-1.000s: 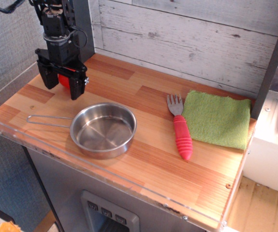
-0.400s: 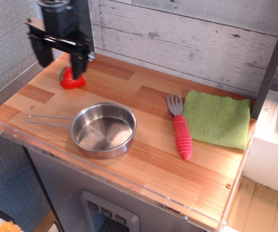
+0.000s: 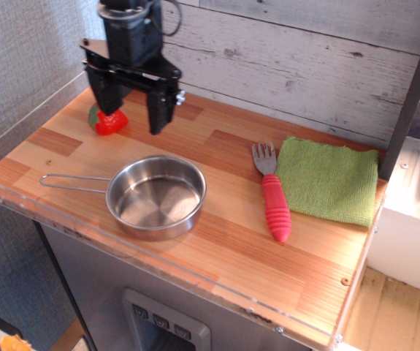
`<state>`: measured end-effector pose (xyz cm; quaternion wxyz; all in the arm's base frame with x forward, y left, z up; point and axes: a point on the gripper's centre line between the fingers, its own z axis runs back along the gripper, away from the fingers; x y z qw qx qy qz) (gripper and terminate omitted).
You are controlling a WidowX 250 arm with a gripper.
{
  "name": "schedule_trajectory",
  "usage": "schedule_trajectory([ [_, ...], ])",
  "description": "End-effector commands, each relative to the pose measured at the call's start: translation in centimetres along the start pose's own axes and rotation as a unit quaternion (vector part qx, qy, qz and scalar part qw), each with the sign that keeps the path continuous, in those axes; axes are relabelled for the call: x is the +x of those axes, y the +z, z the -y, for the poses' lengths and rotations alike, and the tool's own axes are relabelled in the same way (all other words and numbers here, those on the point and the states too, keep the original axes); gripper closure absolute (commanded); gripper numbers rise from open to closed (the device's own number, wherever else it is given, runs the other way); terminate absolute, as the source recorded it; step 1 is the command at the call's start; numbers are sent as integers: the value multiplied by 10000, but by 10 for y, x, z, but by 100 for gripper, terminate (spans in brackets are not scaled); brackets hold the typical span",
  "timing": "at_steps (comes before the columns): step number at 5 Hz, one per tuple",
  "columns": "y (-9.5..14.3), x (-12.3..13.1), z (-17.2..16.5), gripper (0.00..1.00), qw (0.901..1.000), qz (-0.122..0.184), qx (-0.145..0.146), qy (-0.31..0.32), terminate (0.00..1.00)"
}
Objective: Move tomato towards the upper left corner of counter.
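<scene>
We counted one tomato (image 3: 108,121) on the counter (image 3: 231,241), to the left of the metal pan (image 3: 155,196) and farther back. There was one such pan, with a single wire handle (image 3: 72,182) sticking out to its left. To the right of the pan we counted one fork (image 3: 272,193) with a pink-red ribbed grip, and one green cloth (image 3: 329,180) just beyond it. Above the counter, behind the pan, we saw one gripper (image 3: 132,107) with two black fingers (image 3: 159,110).
</scene>
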<state>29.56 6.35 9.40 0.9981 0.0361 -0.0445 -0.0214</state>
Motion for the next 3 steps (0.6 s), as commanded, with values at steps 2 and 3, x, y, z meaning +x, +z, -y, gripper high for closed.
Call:
schedule_trajectory([
  [2,13,-6,3,0,9987,325,-308,-257,0],
  [3,13,-6,3,0,9987,325,-308,-257,100],
])
